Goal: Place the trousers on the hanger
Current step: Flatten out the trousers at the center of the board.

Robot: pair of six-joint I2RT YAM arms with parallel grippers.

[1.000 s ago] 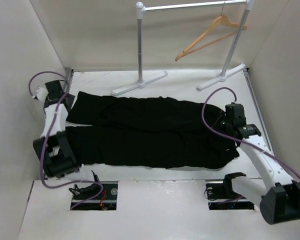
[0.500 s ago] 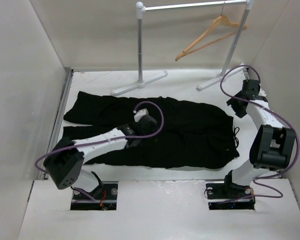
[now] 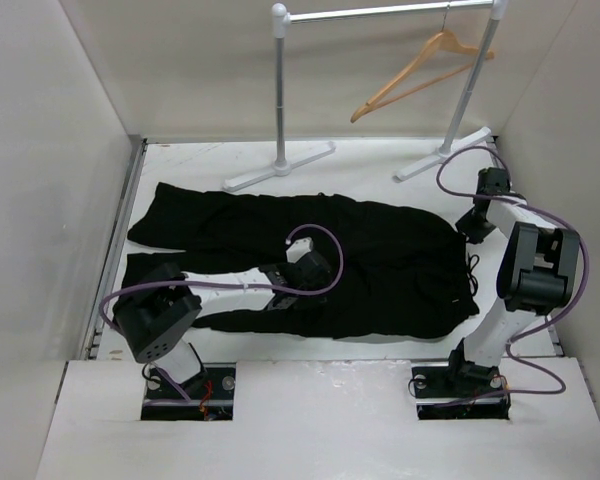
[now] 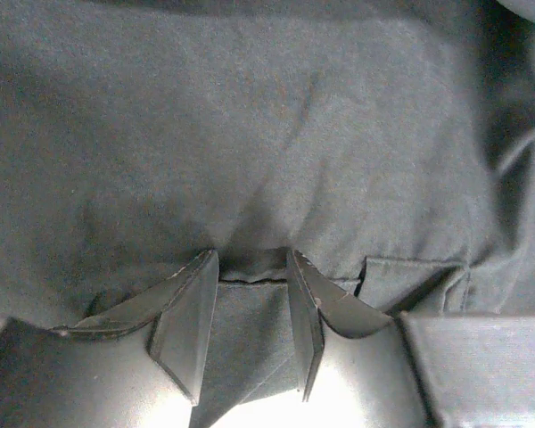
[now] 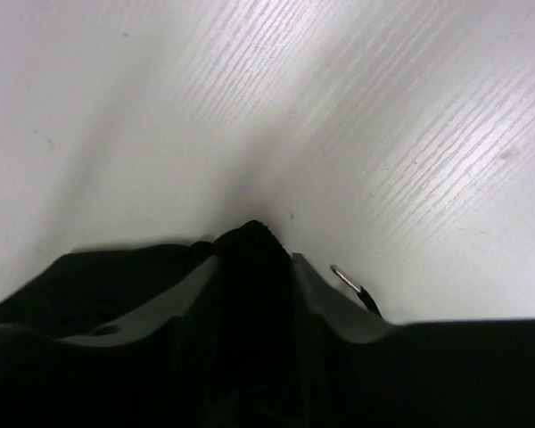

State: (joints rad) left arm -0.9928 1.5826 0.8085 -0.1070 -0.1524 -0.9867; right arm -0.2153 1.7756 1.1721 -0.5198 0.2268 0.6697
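Note:
The black trousers [image 3: 380, 250] lie flat across the table, legs to the left and waist to the right. My left gripper [image 3: 312, 272] is pressed down on the middle of the near leg. In the left wrist view the left gripper's fingers stand apart over the trousers [image 4: 250, 134], with no fold held between them. My right gripper [image 3: 473, 224] is at the far right corner of the waist. There the right gripper [image 5: 254, 254] pinches a peak of black waistband [image 5: 248, 239]. The wooden hanger [image 3: 420, 72] hangs on the rail, far from both grippers.
The grey clothes rail [image 3: 380, 12] stands at the back on two feet [image 3: 280, 165], [image 3: 445, 155]. White walls close in the table on the left and right. A metal-tipped drawstring end [image 5: 343, 276] lies beside the right fingers.
The left arm swung from the leg ends at the far left to the middle of the trousers. The right arm came down to the far corner of the waist and closed on fabric.

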